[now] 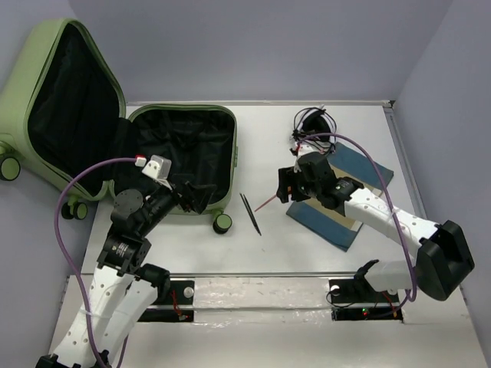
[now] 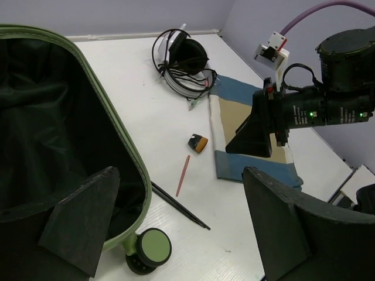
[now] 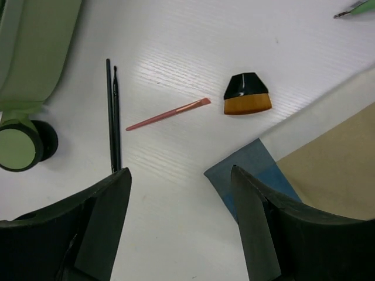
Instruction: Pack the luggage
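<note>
The luggage, a pale sage-green suitcase point(image 1: 228, 157), lies open at the table's left with its black-lined lid point(image 1: 69, 107) propped up. My left gripper point(image 1: 199, 196) is open and empty over the suitcase's near right corner; its own view shows the green rim point(image 2: 120, 146) and a wheel point(image 2: 153, 249) between the open fingers point(image 2: 82, 225). My right gripper point(image 1: 285, 186) is open and empty above the table, over the left corner of a folded blue and beige cloth point(image 1: 331, 224). Its own view shows the gap point(image 3: 181, 228) over bare table beside the cloth point(image 3: 316, 164).
Between the arms lie two thin black sticks point(image 1: 251, 213), a pink stick point(image 3: 169, 114) and a small black and orange brush head point(image 3: 246, 95). A tangle of black cables point(image 1: 313, 123) sits at the back. The suitcase wheel point(image 3: 20, 146) is near the sticks.
</note>
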{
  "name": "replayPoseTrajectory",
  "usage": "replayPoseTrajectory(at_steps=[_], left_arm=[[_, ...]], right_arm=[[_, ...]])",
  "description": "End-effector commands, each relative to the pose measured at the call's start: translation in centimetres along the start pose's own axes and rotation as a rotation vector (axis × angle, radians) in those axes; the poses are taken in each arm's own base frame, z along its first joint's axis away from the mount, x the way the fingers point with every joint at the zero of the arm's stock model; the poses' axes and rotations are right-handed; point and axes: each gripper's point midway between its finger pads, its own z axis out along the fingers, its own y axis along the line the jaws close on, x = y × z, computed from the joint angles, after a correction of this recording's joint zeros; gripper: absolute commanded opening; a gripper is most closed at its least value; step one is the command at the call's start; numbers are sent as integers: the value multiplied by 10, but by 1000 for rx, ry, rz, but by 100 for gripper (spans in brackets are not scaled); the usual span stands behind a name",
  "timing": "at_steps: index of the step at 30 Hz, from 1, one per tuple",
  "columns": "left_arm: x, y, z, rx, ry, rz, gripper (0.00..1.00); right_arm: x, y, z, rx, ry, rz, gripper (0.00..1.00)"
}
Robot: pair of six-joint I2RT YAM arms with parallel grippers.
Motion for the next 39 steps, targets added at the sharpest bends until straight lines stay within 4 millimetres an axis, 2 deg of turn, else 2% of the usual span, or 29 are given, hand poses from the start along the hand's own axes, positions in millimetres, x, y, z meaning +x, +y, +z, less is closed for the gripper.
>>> replayPoseTrajectory(at_steps=[1, 10, 14, 18, 20, 26, 32, 39], left_arm=[[-22, -11, -8, 27, -64, 47, 99], [-29, -12, -13, 29, -89, 58, 99], [-30, -12, -13, 28, -95, 57, 99], [-32, -15, -16, 40, -106, 61, 99], [-33, -14, -17, 37, -112, 64, 99], [-32, -13, -14, 38, -104, 63, 99], [-31, -13, -14, 45, -99, 61, 99], [-30, -12, -13, 44, -95, 61, 99]], right_arm=[[-26, -4, 5, 56, -54, -47, 75], [-4, -16, 36, 120, 50, -82, 75], [-5, -18, 45, 138, 63, -100, 75], [6, -20, 67, 149, 124, -126, 75], [0, -21, 74, 168, 118, -132, 75], [-7, -38, 90, 274, 114, -167, 71], [2, -49, 105, 333, 150, -197, 69], [7, -59, 118, 385, 171, -219, 57]])
